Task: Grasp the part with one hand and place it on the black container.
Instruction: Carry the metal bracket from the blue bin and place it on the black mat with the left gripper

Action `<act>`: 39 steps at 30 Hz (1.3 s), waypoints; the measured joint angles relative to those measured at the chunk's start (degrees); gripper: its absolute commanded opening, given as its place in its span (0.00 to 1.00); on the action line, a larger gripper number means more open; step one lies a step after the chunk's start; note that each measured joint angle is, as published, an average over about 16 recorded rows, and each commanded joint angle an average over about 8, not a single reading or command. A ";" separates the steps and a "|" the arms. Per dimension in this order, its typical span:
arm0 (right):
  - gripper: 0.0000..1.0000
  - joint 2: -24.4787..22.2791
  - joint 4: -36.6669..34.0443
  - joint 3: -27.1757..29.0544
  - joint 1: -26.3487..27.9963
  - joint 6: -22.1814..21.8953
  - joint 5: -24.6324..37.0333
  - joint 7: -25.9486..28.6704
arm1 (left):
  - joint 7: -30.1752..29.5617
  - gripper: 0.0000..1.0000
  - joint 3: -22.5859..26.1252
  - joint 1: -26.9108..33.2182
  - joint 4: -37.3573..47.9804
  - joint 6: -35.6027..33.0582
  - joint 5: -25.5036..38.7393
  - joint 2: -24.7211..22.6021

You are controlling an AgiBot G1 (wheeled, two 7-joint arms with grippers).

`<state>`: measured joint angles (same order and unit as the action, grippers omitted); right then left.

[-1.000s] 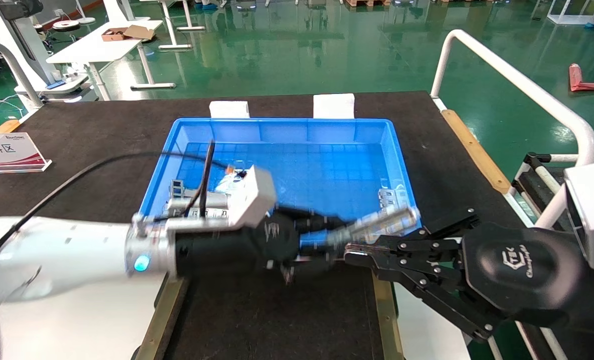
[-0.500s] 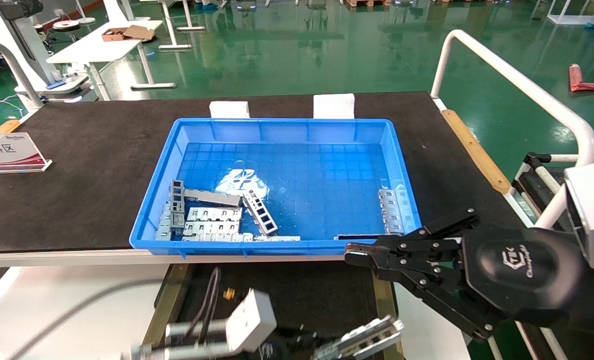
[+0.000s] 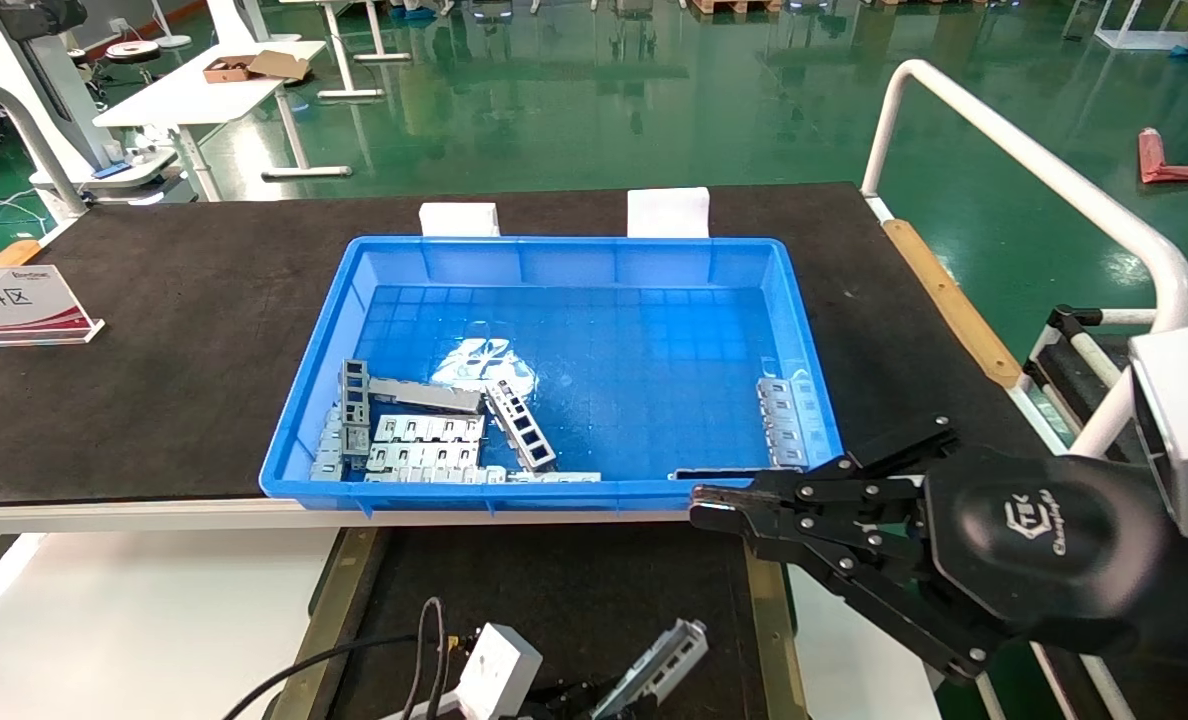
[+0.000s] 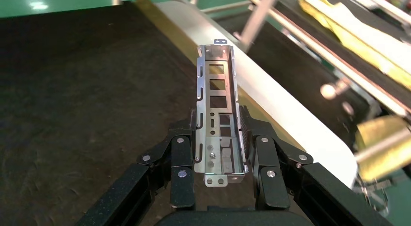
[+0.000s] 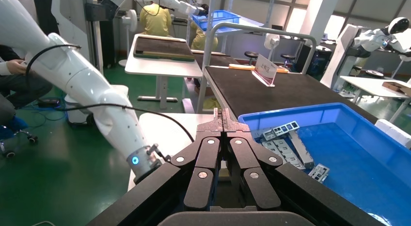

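My left gripper (image 4: 220, 134) is shut on the part (image 4: 218, 100), a narrow silver-grey channel with rectangular cutouts, and holds it over the black container (image 4: 72, 100). In the head view the part (image 3: 654, 668) sticks out low at the bottom edge, over the black container (image 3: 574, 590), with the left gripper (image 3: 579, 700) mostly cut off. My right gripper (image 3: 704, 505) is shut and empty, parked at the blue bin's front right corner; its shut fingertips show in the right wrist view (image 5: 222, 117).
A blue grid-bottomed bin (image 3: 574, 255) on the black table holds several more silver parts (image 3: 424, 430) at its front left and one (image 3: 784, 415) at the right. Brass rails (image 3: 329, 620) flank the container. A white railing (image 3: 1034, 160) runs at the right.
My left arm has carried the part from over the bin's front edge down and toward me, over the black container. The right arm has not moved.
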<state>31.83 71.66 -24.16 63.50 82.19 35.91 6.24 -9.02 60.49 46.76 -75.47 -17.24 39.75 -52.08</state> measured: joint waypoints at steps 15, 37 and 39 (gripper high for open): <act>0.00 0.00 0.00 0.00 0.00 0.00 0.00 0.00 | -3.73 0.00 -2.61 -4.25 4.74 17.93 -3.22 -10.10; 0.00 0.00 0.00 0.00 0.00 0.00 0.00 0.00 | -6.35 0.01 -11.79 -4.44 17.72 24.05 -1.75 -23.24; 0.00 0.00 0.00 0.00 0.00 0.00 0.00 0.00 | -6.48 0.02 -12.41 -4.38 18.77 23.87 -1.34 -23.87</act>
<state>31.83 71.66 -24.16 63.50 82.19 35.91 6.24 -15.50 48.08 42.38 -56.70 6.63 38.41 -75.95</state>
